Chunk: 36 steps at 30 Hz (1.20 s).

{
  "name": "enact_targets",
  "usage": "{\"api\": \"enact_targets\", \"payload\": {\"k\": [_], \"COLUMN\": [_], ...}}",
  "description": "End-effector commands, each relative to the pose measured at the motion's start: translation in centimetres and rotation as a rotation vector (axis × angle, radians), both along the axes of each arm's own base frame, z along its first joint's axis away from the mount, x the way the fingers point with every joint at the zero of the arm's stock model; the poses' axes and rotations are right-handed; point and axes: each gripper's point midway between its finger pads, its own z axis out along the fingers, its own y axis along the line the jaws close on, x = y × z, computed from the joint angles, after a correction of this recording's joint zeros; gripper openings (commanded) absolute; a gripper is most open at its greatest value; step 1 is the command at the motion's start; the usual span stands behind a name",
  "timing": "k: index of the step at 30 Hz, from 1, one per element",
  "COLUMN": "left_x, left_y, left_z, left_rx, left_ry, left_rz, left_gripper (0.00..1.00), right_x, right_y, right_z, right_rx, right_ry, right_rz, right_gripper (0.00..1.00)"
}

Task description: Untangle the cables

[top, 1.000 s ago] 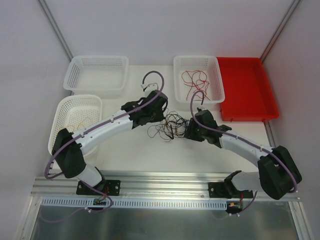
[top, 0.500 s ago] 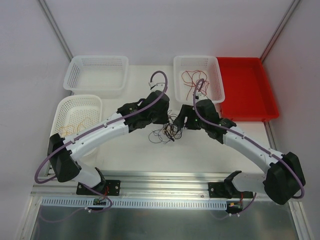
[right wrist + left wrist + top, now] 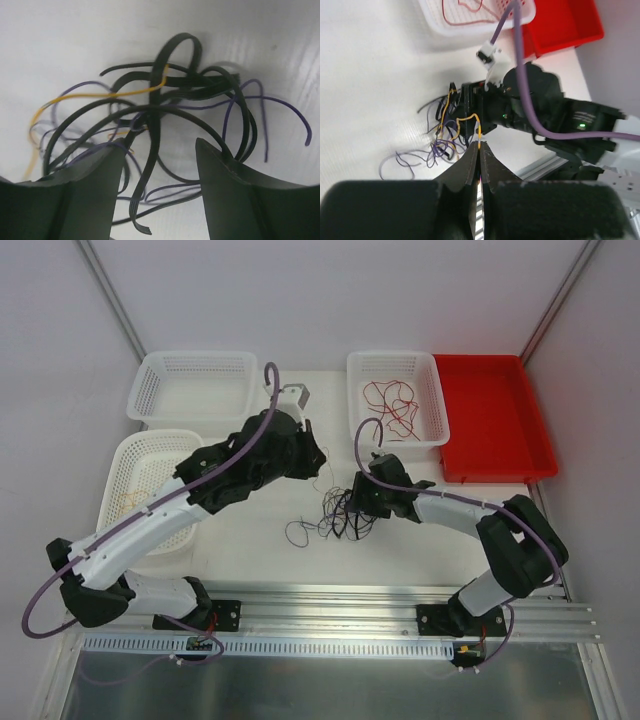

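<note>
We have the left tool (image 3: 479,150) pinched shut on a yellow-orange wire (image 3: 469,119). Its far end runs down into the cables (image 3: 335,515), heaped on the counter (image 3: 250,550) between the two arms. The right tool (image 3: 159,150) sits low over that heap with its jaws apart, straddling strands and gripping nothing that we can see.

We judge the step in hand to be drawing the yellow wire free. To do it well, we should close the right tool on the dark strands as an anchor. Then we lift the left slowly along the wire's own line, easing off if the whole knot rises with it.

The wire is thin, springy and kinked. What looks like a flat black ribbon cable (image 3: 155,100) crosses it in stiff loops, and hair-fine purple wires (image 3: 280,102) curl loosely, likely to snag. Red wires (image 3: 390,400) lie in the far white mesh basket (image 3: 392,357).
</note>
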Motion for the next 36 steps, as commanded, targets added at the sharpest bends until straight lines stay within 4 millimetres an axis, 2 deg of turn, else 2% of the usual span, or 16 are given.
{"api": "enact_targets", "payload": {"k": [1, 2, 4, 5, 7, 8, 10, 12, 13, 14, 19, 25, 31, 36], "left_x": [-0.2, -0.3, -0.1, -0.1, 0.0, 0.4, 0.4, 0.4, 0.4, 0.1, -0.7, -1.3, -0.2, 0.7], "left_y": [3.4, 4.8, 6.9, 8.4, 10.9, 12.9, 15.0, 17.6, 18.5, 19.6, 23.1, 28.3, 28.3, 30.0], "left_z": [6.4, 7.8, 9.2, 11.1, 11.7, 13.1, 13.6, 14.6, 14.9, 16.0, 17.9, 17.8, 16.4, 15.3], "left_rx": [-0.045, -0.041, -0.028, -0.042, -0.007, -0.016, 0.004, 0.024, 0.034, 0.037, 0.098, 0.257, 0.334, 0.387], "left_ry": [-0.148, -0.172, -0.205, -0.241, -0.257, -0.28, -0.281, -0.303, -0.311, -0.341, -0.405, -0.431, -0.402, -0.359], "left_rz": [0.056, 0.076, 0.128, 0.158, 0.212, 0.267, 0.308, 0.376, 0.399, 0.424, 0.523, 0.723, 0.724, 0.785], "left_gripper": [0.0, 0.0, 0.0, 0.0, 0.0, 0.0, 0.0, 0.0, 0.0, 0.0, 0.0, 0.0, 0.0, 0.0], "right_x": [0.3, -0.2, 0.2, -0.1, -0.4, -0.3, -0.6, -0.6, -0.6, -0.6, -0.9, -1.0, -1.1, -1.4], "right_y": [-1.9, -2.8, -4.5, -5.5, -7.6, -8.2, -9.9, -10.6, -11.9, -12.3, -14.3, -16.0, -16.9, -17.9], "right_z": [-1.8, -2.7, -3.2, -3.4, -4.0, -3.6, -3.7, -3.0, -3.2, -3.0, -2.5, -1.1, 0.4, 1.1], "right_rx": [-0.024, -0.039, -0.045, -0.06, -0.086, -0.086, -0.11, -0.112, -0.155, -0.163, -0.194, -0.219, -0.249, -0.248], "right_ry": [0.033, 0.056, 0.069, 0.088, 0.11, 0.101, 0.109, 0.093, 0.089, 0.085, 0.084, 0.062, 0.033, 0.033], "right_rz": [-0.081, -0.096, -0.145, -0.161, -0.198, -0.208, -0.231, -0.237, -0.261, -0.267, -0.304, -0.33, -0.326, -0.349], "right_gripper": [0.61, 0.6, 0.59, 0.59, 0.58, 0.58, 0.58, 0.58, 0.58, 0.58, 0.58, 0.58, 0.58, 0.58]}}
